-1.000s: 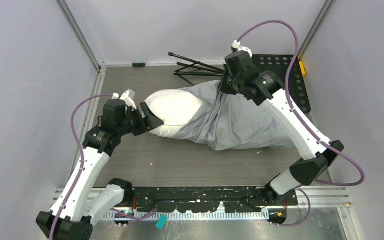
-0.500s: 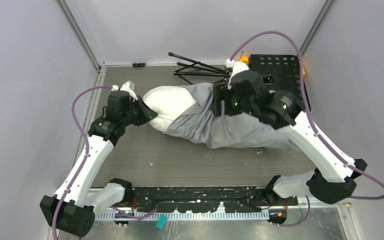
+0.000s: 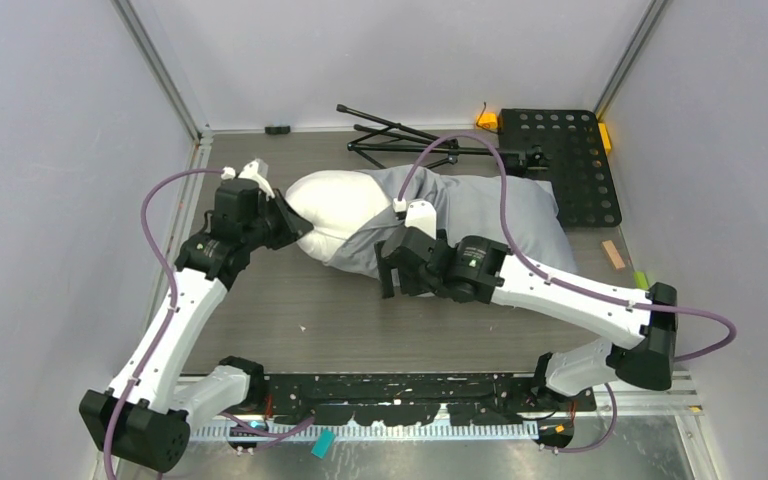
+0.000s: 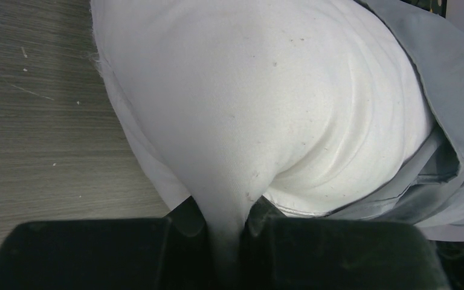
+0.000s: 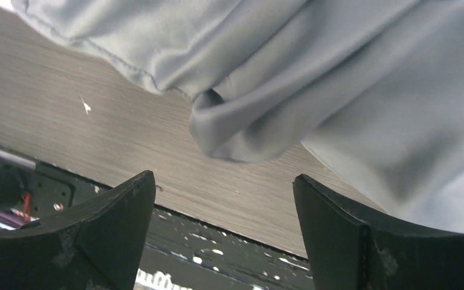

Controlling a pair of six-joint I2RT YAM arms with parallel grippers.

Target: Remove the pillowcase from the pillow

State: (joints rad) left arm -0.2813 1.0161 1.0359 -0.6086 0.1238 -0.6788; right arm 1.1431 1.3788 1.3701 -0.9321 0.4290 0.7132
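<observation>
The white pillow (image 3: pixel 343 212) lies across the table with its left end bare. The blue-grey pillowcase (image 3: pixel 485 212) covers its right part. My left gripper (image 3: pixel 293 224) is shut on the pillow's left end. In the left wrist view a pinch of the white pillow (image 4: pixel 260 90) runs down between the shut fingers of my left gripper (image 4: pixel 226 225), with the pillowcase (image 4: pixel 453 121) at the right. My right gripper (image 3: pixel 385 272) is open at the pillowcase's near edge. In the right wrist view my right gripper (image 5: pixel 223 177) holds nothing, and a fold of the pillowcase (image 5: pixel 235 124) hangs just beyond the fingertips.
A black folded tripod (image 3: pixel 395 135) lies at the back of the table. Beside it is a black perforated plate (image 3: pixel 565 160) with an orange piece (image 3: pixel 487 120) at its corner. A black rail (image 3: pixel 400 385) runs along the near edge. Grey walls close in both sides.
My right gripper let go of the pillowcase at the far side, opened wide and swung to its near edge. The case dropped flat. My left gripper closed on the pillow's end.
</observation>
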